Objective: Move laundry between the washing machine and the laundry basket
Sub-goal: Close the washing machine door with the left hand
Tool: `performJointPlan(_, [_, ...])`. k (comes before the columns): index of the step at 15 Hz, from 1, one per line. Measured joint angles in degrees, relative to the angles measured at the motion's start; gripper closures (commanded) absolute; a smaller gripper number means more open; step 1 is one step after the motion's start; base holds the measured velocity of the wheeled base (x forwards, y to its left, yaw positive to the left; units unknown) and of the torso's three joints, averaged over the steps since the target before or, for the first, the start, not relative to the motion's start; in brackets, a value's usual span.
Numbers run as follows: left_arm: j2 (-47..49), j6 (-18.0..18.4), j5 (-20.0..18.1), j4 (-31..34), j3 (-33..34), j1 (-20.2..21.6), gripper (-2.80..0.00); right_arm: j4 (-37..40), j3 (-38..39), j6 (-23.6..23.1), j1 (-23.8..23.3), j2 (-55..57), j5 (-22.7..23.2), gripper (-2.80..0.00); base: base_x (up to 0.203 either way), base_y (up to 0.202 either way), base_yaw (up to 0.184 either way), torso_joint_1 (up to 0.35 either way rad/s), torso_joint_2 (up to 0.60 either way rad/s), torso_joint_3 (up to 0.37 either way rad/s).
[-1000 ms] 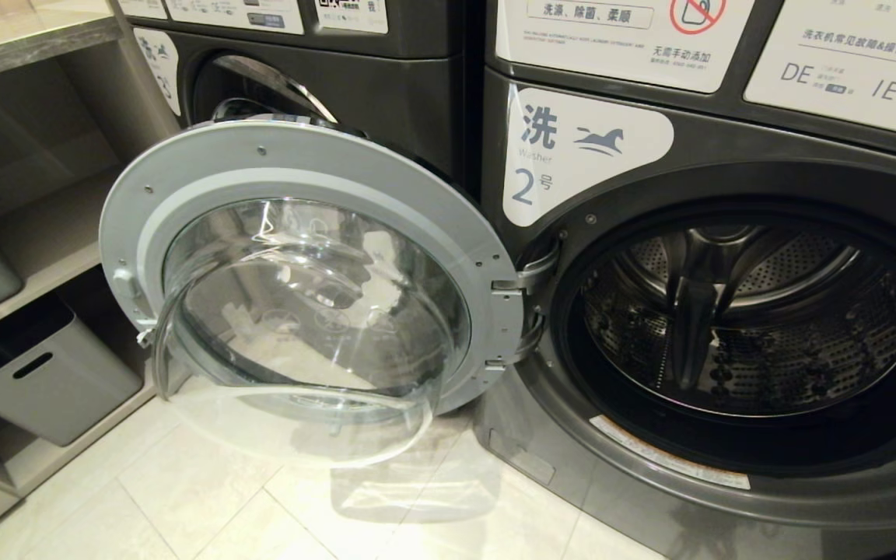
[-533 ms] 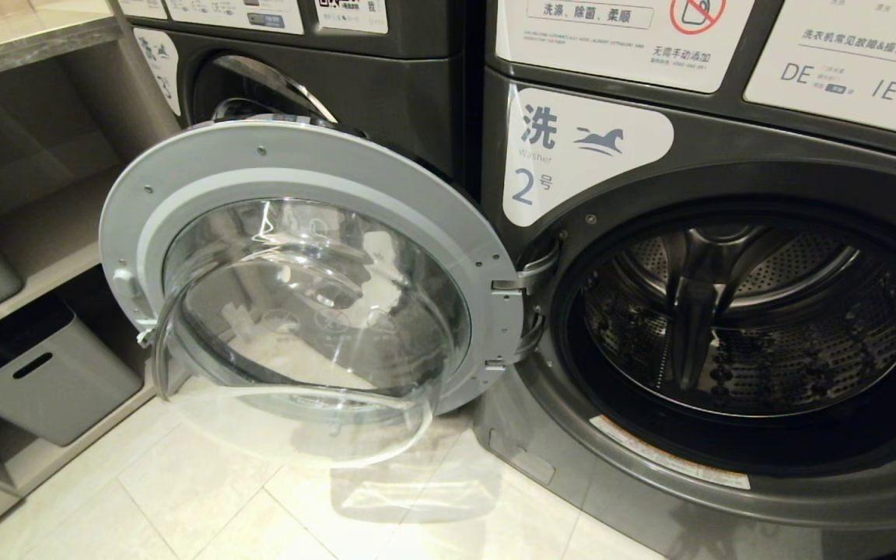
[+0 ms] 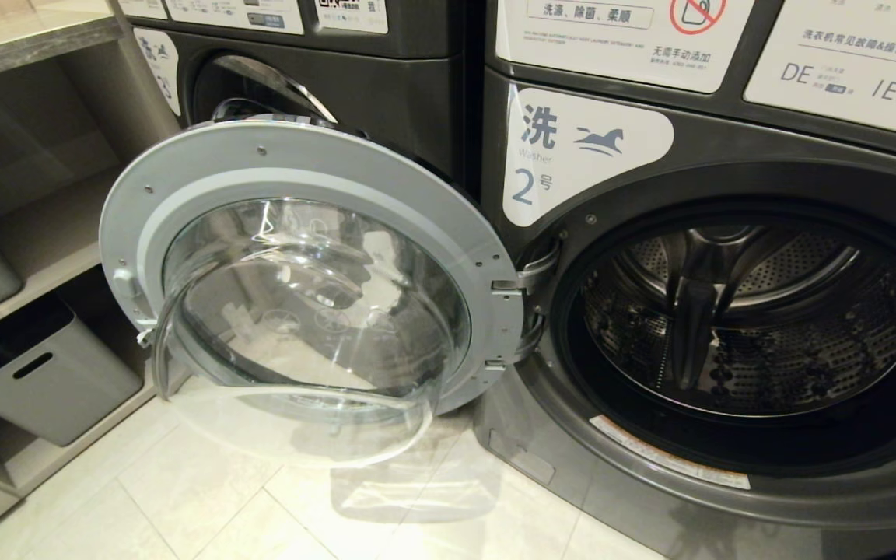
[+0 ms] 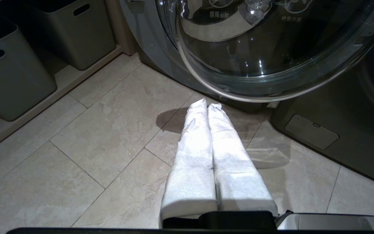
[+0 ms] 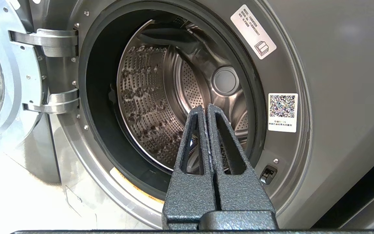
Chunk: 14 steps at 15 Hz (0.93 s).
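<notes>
Pale floor tiles (image 3: 207,498) spread out below you, and the dark washing machine (image 3: 572,435) marked 2 stands right ahead. Its door (image 3: 300,155) hangs swung wide off the hinges (image 5: 55,100), glass bowl bulging toward you, and the steel drum (image 3: 759,311) sits exposed beside it with no laundry showing inside that you can make out. Past the door, away from the drum, grey bins (image 4: 11,71) sit tucked on a low shelf (image 3: 36,284). Your left end effector (image 4: 206,105), fingers wrapped in white cloth, is clenched tight on nothing, poised above the tiles just in front of the door's lower rim. Your right end effector (image 5: 205,109), black and textured, is pressed closed and empty too, pointing straight at the drum's mouth.
</notes>
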<state>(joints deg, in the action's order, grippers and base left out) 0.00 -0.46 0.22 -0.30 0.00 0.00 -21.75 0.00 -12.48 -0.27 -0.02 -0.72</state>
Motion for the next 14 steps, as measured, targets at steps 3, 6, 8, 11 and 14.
performJointPlan(3, [0.0, 0.0, 0.0, 0.0, 0.0, 0.0, 0.0, 0.0, 0.0, 0.0, 0.0, 0.0, 0.0, 0.0, 0.0, 0.0, 0.0, 0.0, 0.0, 0.0])
performJointPlan(6, [0.0, 0.0, 0.0, 0.0, 0.0, 0.0, 0.0, 0.0, 0.0, 0.0, 0.0, 0.0, 0.0, 0.0, 0.0, 0.0, 0.0, 0.0, 0.0, 0.0])
performJointPlan(8, [0.0, 0.0, 0.0, 0.0, 0.0, 0.0, 0.0, 0.0, 0.0, 0.2, 0.0, 0.0, 0.3, 0.0, 0.0, 0.0, 0.0, 0.0, 0.0, 0.0])
performJointPlan(11, [0.0, 0.0, 0.0, 0.0, 0.0, 0.0, 0.0, 0.4, 0.0, 0.3, 0.0, 0.0, 1.6, 0.0, 0.0, 0.0, 0.0, 0.0, 0.0, 0.0])
performJointPlan(14, [0.0, 0.0, 0.0, 0.0, 0.0, 0.0, 0.0, 0.4, 0.0, 0.4, 0.0, 0.0, 1.7, 0.0, -0.005, 0.003, -0.065, 0.0, 0.0, 0.002])
